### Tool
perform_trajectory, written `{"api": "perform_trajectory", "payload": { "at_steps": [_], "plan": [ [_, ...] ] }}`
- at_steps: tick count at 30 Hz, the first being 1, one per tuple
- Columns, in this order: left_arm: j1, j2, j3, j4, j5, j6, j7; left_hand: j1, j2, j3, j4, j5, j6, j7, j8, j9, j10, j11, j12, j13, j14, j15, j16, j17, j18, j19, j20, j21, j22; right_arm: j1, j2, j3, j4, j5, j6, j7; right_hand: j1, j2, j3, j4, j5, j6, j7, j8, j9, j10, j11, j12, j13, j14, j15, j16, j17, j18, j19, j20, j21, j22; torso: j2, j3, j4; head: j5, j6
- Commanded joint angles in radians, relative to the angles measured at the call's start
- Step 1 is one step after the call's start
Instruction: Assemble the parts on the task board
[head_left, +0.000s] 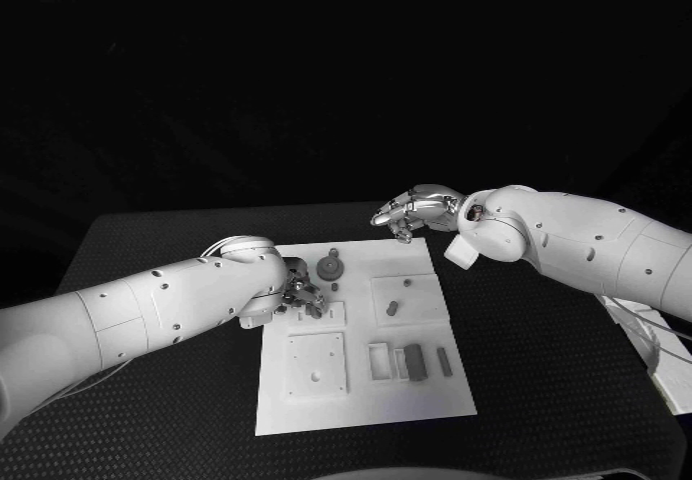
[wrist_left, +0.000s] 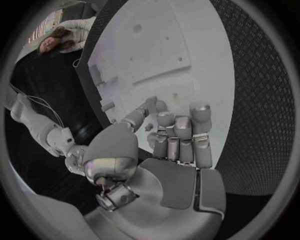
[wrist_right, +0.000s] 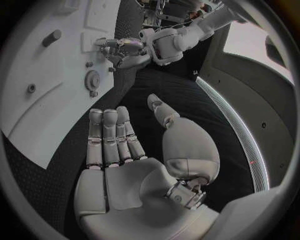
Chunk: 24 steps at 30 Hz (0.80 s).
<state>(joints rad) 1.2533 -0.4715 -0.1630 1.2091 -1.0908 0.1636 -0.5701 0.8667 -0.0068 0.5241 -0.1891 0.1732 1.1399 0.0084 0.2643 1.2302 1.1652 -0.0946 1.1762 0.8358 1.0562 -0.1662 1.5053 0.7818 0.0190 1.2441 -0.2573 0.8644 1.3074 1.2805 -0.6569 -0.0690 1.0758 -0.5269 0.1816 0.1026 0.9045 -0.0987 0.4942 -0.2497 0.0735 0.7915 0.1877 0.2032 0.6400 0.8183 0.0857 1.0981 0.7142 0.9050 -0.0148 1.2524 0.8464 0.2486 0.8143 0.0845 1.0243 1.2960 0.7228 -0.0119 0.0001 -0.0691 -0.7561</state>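
The white task board (head_left: 361, 400) lies in the middle of the black table. A grey gear (head_left: 332, 268) (wrist_right: 92, 80) sits near its far edge, a peg (head_left: 392, 307) stands on a square plate, and dark bars (head_left: 415, 362) lie near the front. My left hand (head_left: 300, 290) (wrist_left: 175, 135) is down on the board's left part, fingers curled, with thumb and forefinger tips close together over a small piece (head_left: 315, 311). I cannot tell whether it grips that piece. My right hand (head_left: 415, 212) (wrist_right: 125, 150) hovers beyond the board's far right corner, fingers apart, holding nothing.
A raised square plate (head_left: 317, 365) with small holes takes the board's front left. A white object with cables (head_left: 666, 365) lies at the table's right edge. Bare black table (head_left: 144, 410) surrounds the board on both sides.
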Motion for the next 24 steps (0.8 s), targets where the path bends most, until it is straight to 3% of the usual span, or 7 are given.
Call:
{"api": "perform_trajectory", "payload": {
  "at_steps": [1, 2, 5, 9, 24],
  "plan": [
    [-0.002, 0.003, -0.001, 0.001, -0.006, 0.0, 0.0, -0.007, 0.002, 0.002, 0.003, 0.006, 0.011, -0.001, 0.009, 0.004, 0.004, -0.007, -0.001, -0.002, 0.011, -0.036, 0.005, -0.001, 0.068, -0.001, -0.02, -0.003, 0.016, -0.001, 0.0, 0.0, 0.002, -0.003, 0.012, 0.007, -0.008, 0.002, 0.0, 0.003, -0.006, 0.002, 0.008, -0.006, -0.001, -0.006, 0.002, 0.006, -0.002, -0.007, 0.001, 0.006, -0.001, 0.013, 0.005, 0.004, -0.005, -0.001, 0.0, -0.0001, -0.0004, 0.001, 0.0],
    [-0.002, 0.003, -0.001, 0.002, -0.007, 0.0, 0.001, -0.005, 0.003, 0.003, 0.002, 0.008, 0.011, -0.002, 0.009, 0.004, 0.005, -0.008, -0.001, -0.002, 0.011, -0.037, 0.004, -0.001, 0.068, 0.0, -0.02, -0.003, 0.016, -0.001, 0.0, 0.0, 0.002, -0.003, 0.012, 0.007, -0.008, 0.002, 0.0, 0.003, -0.006, 0.002, 0.008, -0.006, -0.001, -0.006, 0.002, 0.006, -0.002, -0.007, 0.001, 0.006, -0.001, 0.013, 0.005, 0.004, -0.005, -0.001, 0.0, -0.0002, -0.0006, 0.001, -0.001],
    [-0.002, 0.002, -0.001, 0.001, -0.011, -0.001, 0.0, 0.015, 0.018, 0.013, -0.025, 0.062, 0.014, -0.003, 0.015, 0.012, 0.007, -0.011, -0.002, -0.002, 0.014, -0.039, 0.004, -0.001, 0.068, 0.002, -0.019, -0.002, 0.018, -0.001, 0.0, 0.0, 0.002, -0.003, 0.012, 0.007, -0.008, 0.002, 0.0, 0.003, -0.006, 0.002, 0.008, -0.006, -0.001, -0.006, 0.002, 0.006, -0.002, -0.007, 0.001, 0.006, -0.001, 0.013, 0.005, 0.004, -0.005, -0.001, 0.0, -0.0002, -0.0008, 0.002, 0.0],
    [-0.002, 0.001, -0.001, 0.001, -0.017, 0.003, 0.0, 0.044, 0.041, 0.027, -0.061, 0.08, 0.016, -0.005, 0.019, 0.018, 0.01, -0.011, -0.003, -0.003, 0.015, -0.04, 0.003, 0.0, 0.067, 0.004, -0.018, -0.002, 0.018, -0.001, -0.001, 0.0, 0.002, -0.003, 0.012, 0.007, -0.008, 0.002, 0.0, 0.003, -0.006, 0.002, 0.008, -0.006, -0.001, -0.006, 0.002, 0.006, -0.002, -0.008, 0.001, 0.006, -0.001, 0.013, 0.005, 0.004, -0.005, -0.001, 0.0, 0.0003, -0.0005, 0.002, 0.0],
    [-0.002, 0.001, -0.002, 0.002, -0.055, 0.032, 0.001, 0.062, 0.043, 0.035, -0.085, 0.085, 0.02, -0.006, 0.024, 0.023, 0.013, -0.012, -0.004, -0.003, 0.017, -0.04, 0.003, 0.001, 0.065, 0.006, -0.017, -0.001, 0.018, -0.001, -0.001, 0.0, 0.002, -0.003, 0.013, 0.008, -0.008, 0.002, 0.0, 0.003, -0.006, 0.002, 0.008, -0.006, -0.001, -0.006, 0.002, 0.006, -0.002, -0.008, 0.001, 0.006, -0.001, 0.013, 0.005, 0.004, -0.005, -0.001, 0.0, 0.0, 0.0, 0.0, -0.002]
  ]
}}
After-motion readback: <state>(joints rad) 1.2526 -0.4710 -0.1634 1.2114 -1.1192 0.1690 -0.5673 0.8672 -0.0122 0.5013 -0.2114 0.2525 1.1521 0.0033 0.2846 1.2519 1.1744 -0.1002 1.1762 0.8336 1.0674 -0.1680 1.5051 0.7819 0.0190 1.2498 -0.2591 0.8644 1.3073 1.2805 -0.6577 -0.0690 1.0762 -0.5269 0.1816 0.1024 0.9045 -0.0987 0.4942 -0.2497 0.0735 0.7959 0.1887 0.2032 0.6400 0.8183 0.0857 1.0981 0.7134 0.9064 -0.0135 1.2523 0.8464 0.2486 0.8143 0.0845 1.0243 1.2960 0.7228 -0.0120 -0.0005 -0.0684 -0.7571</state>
